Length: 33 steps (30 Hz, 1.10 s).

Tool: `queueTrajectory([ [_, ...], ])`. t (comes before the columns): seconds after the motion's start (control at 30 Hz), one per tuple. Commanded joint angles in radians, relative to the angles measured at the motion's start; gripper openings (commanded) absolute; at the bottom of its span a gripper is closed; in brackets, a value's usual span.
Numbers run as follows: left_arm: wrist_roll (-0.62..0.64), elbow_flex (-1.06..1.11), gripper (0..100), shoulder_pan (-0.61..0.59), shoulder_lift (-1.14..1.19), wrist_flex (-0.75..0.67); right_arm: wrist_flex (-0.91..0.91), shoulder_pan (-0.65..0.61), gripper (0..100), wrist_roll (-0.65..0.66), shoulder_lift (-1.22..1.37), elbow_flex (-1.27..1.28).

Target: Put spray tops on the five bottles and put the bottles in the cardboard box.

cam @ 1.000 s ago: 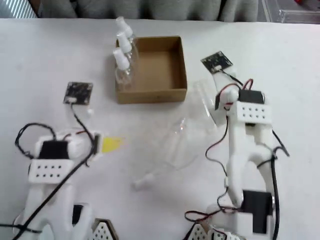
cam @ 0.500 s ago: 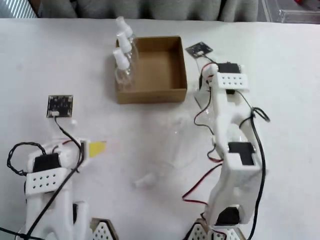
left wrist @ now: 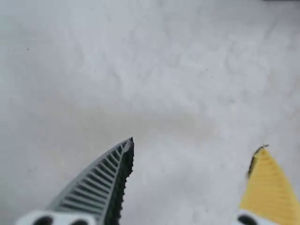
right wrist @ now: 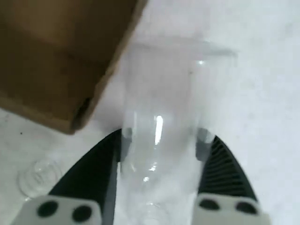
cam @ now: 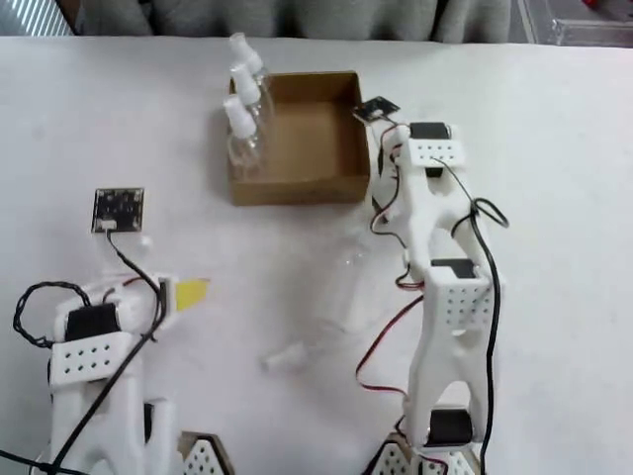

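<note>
The cardboard box [cam: 315, 139] stands at the table's back middle, its corner [right wrist: 61, 65] close to my right gripper. Three bottles with white spray tops [cam: 242, 99] stand along its left wall. My right arm [cam: 433, 156] stretches to the box's right side. There my right gripper [right wrist: 161, 140] is shut on a clear topless bottle [right wrist: 161, 93] lying on the table, a finger against each side. Another clear bottle [cam: 346, 282] lies mid-table, with a loose spray top [cam: 282, 358] nearer the front. My left gripper [left wrist: 197, 145] hangs open over bare table at the front left, its yellow finger [cam: 190, 291] visible.
The mouth of another clear bottle [right wrist: 40, 177] lies beside my right gripper. A small black board [cam: 119, 208] on a cable sits left of the box. White tabletop [cam: 554, 198] stretches free to the right and far left.
My right arm stretched forward and left to the box's right side and came down over the clear bottle. My left arm pulled back and left a second ago, then stayed still.
</note>
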Motion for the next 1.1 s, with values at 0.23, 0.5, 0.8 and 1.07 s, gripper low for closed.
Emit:
queueTrajectory([
  [0.23, -0.008, -0.005, 37, -0.048, -0.024, -0.021, 0.341, 0.019, 1.7, -0.006, -0.022, -0.384],
  [0.5, -0.005, -0.012, 37, -0.111, -0.024, -0.023, 0.34, 0.038, 1.6, -0.006, -0.225, -0.236],
  [0.8, -0.003, -0.018, 37, -0.136, -0.024, -0.023, 0.337, -0.128, 1.6, -0.035, -0.685, 0.17],
  [1.07, -0.002, -0.046, 37, -0.232, -0.022, -0.023, 0.317, -0.437, 1.6, -0.035, -0.946, 0.445],
])
